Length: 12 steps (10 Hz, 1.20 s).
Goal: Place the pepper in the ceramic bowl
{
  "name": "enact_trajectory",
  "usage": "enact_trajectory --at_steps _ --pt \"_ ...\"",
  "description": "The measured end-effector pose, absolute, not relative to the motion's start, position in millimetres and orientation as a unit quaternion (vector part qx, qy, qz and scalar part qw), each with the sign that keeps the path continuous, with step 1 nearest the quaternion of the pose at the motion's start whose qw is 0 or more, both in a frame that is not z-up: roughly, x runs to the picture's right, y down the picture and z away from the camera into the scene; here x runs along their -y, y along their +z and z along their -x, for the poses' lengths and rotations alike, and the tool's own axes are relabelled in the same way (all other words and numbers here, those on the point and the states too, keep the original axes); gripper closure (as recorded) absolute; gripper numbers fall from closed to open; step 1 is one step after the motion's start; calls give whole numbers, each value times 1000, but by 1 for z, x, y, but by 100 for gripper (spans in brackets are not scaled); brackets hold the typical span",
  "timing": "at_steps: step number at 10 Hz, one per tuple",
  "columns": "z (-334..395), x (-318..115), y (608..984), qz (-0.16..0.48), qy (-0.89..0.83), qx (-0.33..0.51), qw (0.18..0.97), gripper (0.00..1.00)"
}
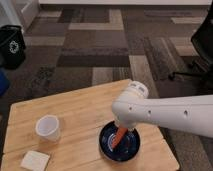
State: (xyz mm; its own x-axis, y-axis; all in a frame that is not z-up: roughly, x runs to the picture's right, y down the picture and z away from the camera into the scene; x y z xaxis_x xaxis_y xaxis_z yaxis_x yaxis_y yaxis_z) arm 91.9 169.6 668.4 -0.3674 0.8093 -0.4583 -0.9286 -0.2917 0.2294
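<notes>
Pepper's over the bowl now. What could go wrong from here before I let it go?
The gripper is hidden under the white arm, so its hold on the pepper cannot be checked. The pepper hangs tilted over the ceramic bowl, tip near the left part of the dish; released like this, it might roll toward the rim and out onto the table. The bowl sits near the table's front edge, so a nudge from the arm could push it off.

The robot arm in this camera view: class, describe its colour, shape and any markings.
The arm is a thick, smooth, glossy white tube with a rounded, domed joint cap and small dark dots along its side. No cables show. The tool, over the ceramic bowl, is mostly hidden.
</notes>
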Motion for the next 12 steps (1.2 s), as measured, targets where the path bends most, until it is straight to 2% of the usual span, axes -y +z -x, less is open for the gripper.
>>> enact_trajectory --at_steps 5,7,12 --pt "-83 -181 677 143 783 -243 554 100" --pt "-78 -182 679 146 780 -244 557 95" --pt "-79 -182 679 146 780 -244 558 95"
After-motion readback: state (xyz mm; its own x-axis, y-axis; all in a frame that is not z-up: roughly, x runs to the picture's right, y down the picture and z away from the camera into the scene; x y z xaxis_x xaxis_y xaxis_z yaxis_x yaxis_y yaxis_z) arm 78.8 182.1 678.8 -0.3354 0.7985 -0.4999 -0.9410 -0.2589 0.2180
